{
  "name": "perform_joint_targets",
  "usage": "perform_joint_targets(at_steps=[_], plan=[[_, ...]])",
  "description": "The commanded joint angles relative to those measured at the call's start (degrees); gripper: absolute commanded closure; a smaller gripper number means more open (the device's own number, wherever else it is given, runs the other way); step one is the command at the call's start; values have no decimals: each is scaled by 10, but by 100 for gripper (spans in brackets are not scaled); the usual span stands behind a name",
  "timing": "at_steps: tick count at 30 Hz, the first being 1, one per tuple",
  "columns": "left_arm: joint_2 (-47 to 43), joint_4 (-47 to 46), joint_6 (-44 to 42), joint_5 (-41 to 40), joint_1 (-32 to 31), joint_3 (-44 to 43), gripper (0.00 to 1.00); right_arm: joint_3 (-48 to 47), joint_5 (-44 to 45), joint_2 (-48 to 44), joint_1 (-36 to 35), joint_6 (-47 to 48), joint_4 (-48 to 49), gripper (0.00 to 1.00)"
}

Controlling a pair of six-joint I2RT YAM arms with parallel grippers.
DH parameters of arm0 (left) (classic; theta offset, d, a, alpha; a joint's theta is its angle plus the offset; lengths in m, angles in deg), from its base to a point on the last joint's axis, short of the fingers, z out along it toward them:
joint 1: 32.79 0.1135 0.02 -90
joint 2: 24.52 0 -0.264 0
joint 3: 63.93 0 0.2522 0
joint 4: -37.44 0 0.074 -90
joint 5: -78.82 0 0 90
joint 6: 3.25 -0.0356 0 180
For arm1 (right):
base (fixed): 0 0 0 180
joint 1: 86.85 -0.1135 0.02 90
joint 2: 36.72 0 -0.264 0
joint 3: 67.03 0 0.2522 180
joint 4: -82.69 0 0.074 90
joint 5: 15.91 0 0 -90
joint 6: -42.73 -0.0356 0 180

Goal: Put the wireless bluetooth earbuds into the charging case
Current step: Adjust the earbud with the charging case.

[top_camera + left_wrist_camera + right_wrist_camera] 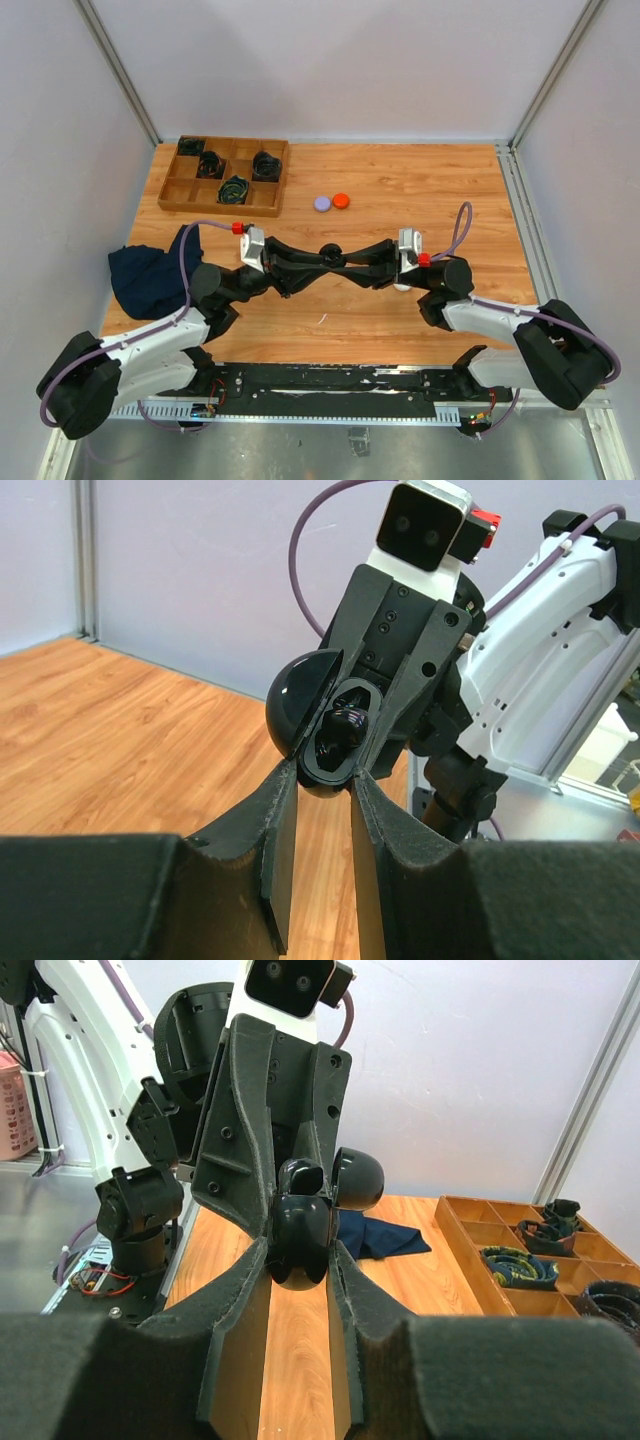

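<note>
A compartmented wooden tray (195,207) is set at the far left of the wooden table (420,180); rolled-up dark fabric strips are held in several compartments. A dark blue cloth (145,275) is laid at the left edge.

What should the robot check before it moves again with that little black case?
1. Charging case pinched firmly in the right gripper: ok.
2. Lid swung open: ok.
3. Dark earbud lying inside the case: ok. Pushed fully home: cannot tell.
4. Left gripper free of the case: no, since its tips are holding the case too.
5. Case held up off the table: ok.
</note>
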Motion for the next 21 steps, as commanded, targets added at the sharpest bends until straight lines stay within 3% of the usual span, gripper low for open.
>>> perform_joint_targets(at_steps=[1, 12, 21], plan=[[-33, 63, -40, -2, -5, -11, 100, -6, -22, 9, 4, 10, 10, 81], [-77, 205, -108, -5, -5, -38, 100, -14, -36, 19, 5, 1, 10, 63], [-94, 262, -140, -10, -5, -52, 100, -15, -44, 18, 7, -6, 5, 68]])
